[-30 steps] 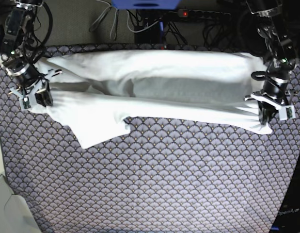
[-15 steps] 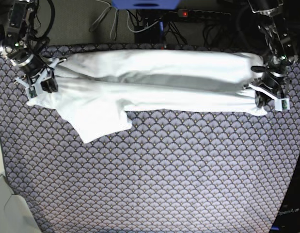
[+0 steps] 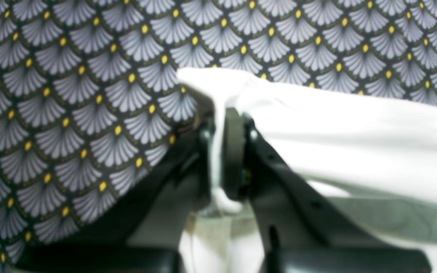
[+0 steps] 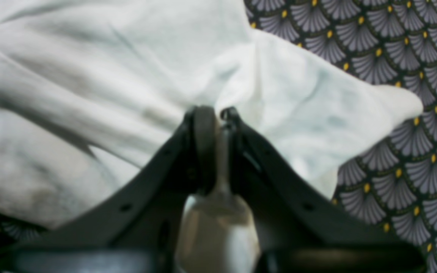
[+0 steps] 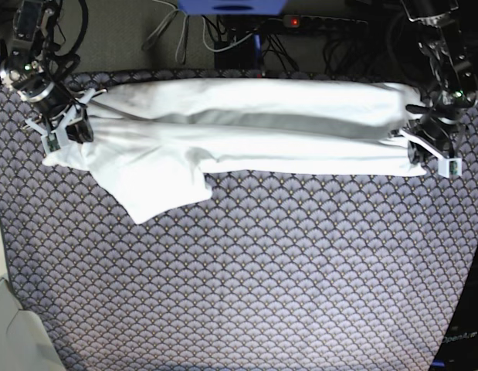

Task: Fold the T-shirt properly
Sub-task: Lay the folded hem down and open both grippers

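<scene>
The white T-shirt point(image 5: 246, 131) lies stretched as a long folded band across the far part of the patterned cloth, with one sleeve point(image 5: 165, 189) hanging toward me at the left. My left gripper point(image 5: 425, 154) is shut on the shirt's right end; the left wrist view shows a thin fold of white fabric point(image 3: 215, 151) pinched between its fingers point(image 3: 233, 151). My right gripper point(image 5: 69, 131) is shut on the shirt's left end; in the right wrist view the cloth point(image 4: 127, 76) bunches at the closed fingertips point(image 4: 203, 144).
The table is covered by a dark scallop-patterned cloth point(image 5: 262, 278). Cables and a power strip point(image 5: 300, 23) lie behind the far edge. A pale surface point(image 5: 11, 332) shows at the lower left corner.
Both grippers carried the near edge of the shirt away from me, toward the far edge. The wide opening between the layers has closed into a narrow flat band.
</scene>
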